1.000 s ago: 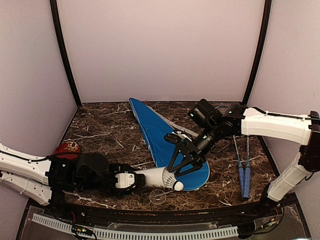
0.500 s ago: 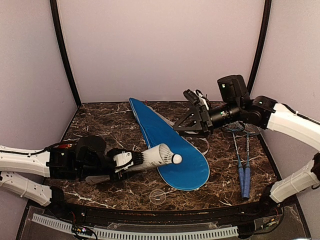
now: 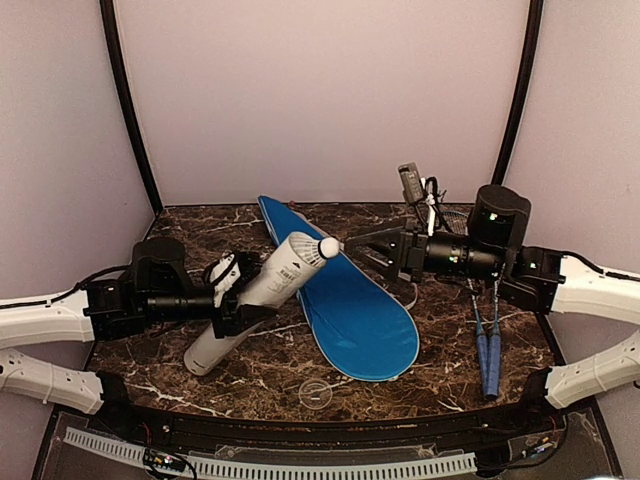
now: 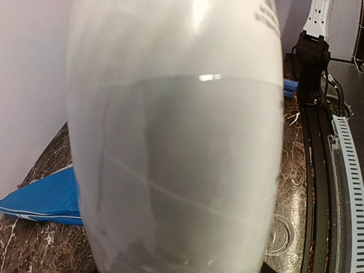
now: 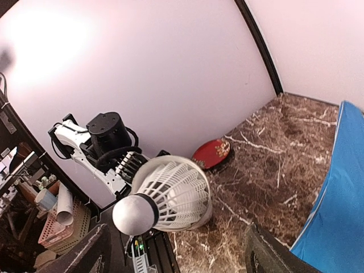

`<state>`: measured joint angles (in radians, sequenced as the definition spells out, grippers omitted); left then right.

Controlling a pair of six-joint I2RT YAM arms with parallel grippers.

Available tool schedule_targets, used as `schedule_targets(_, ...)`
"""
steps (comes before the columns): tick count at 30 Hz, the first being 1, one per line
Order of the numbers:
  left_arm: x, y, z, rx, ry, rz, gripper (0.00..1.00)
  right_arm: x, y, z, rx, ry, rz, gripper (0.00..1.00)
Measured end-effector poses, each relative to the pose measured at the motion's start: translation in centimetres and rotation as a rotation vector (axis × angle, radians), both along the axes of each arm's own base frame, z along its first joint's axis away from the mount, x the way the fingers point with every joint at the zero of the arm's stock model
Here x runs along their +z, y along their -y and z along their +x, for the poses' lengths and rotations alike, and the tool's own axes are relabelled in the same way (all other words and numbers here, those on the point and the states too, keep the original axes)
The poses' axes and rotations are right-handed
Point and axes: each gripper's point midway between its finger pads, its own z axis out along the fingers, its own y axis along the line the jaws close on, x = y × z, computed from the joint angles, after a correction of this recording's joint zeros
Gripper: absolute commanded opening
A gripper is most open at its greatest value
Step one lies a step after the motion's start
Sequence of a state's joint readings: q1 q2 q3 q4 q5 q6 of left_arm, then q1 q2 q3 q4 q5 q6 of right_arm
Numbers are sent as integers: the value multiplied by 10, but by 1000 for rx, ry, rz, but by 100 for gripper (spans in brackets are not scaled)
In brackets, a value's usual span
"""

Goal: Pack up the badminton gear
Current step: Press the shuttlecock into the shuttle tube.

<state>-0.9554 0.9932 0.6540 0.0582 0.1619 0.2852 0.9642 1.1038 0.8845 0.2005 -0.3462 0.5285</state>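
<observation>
Close to the near edge of the table, about at its middle, lies a small clear round cap, apart from the other things. Behind it, on the left half, the left pincer is closed around the middle of the long white tube and holds it tilted. The lower end of the tube points down toward the near-left corner and the upper end rises toward the middle of the table. Whether the lower end touches the table, I cannot tell. In the upper mouth sits a white shuttlecock — feathers in the tube, round cork outward, facing the right arm.

By the left edge, seen only from the right wrist, lies a small red oval object.

Near the right edge two rackets lie side by side, their blue handles toward the near edge. Their heads are partly hidden behind the right arm.

The big blue cover lies flat and runs slanted from the middle of the far edge toward the near-right, with its wide round end nearer.

Above the cover the right pincer hovers just beside the cork — its jaws stand wide apart and hold nothing. From its own wrist, the shuttlecock shows between the two fingertips and touches neither.
</observation>
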Motion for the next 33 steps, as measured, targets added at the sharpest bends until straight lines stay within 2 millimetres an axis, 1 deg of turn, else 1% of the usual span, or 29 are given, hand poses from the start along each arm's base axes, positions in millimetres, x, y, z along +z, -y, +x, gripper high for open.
schedule_targets(4, 6, 2, 0, -15, -32, -45, 51, 16, -6, -10, -6, 92, 41, 81)
schedule_targets(7, 9, 2, -1, -24, -49, -64, 52, 22, -11, -16, 0, 135, 48, 81)
schedule_targets(10, 11, 3, -2, -35, -63, -79, 52, 31, -20, -19, 2, 178, 47, 80)
schedule_targets(13, 12, 4, -4, -44, -71, -87, 52, 37, -27, -22, 3, 207, 41, 78)
schedule_targets(14, 12, 4, -4, -46, -74, -88, 52, 39, -30, -22, 2, 218, 39, 76)
schedule_targets(18, 13, 5, -5, -54, -81, -95, 52, 42, -41, -20, 4, 244, 18, 62)
schedule_targets(19, 13, 5, -6, -55, -82, -95, 52, 41, -43, -20, 5, 246, 11, 57)
schedule_targets(23, 13, 5, -6, -57, -84, -97, 52, 32, -54, -18, 14, 246, -26, 46)
schedule_targets(26, 13, 5, -6, -58, -84, -97, 52, 24, -57, -18, 16, 236, -55, 33)
schedule_targets(29, 13, 5, -7, -63, -84, -97, 52, 22, -57, -16, 5, 239, -68, 22)
schedule_targets(31, 13, 5, -7, -67, -81, -95, 52, 21, -57, -15, -2, 232, -71, 17)
schedule_targets(33, 13, 5, -8, -73, -69, -91, 52, 21, -57, -14, -5, 224, -76, 16)
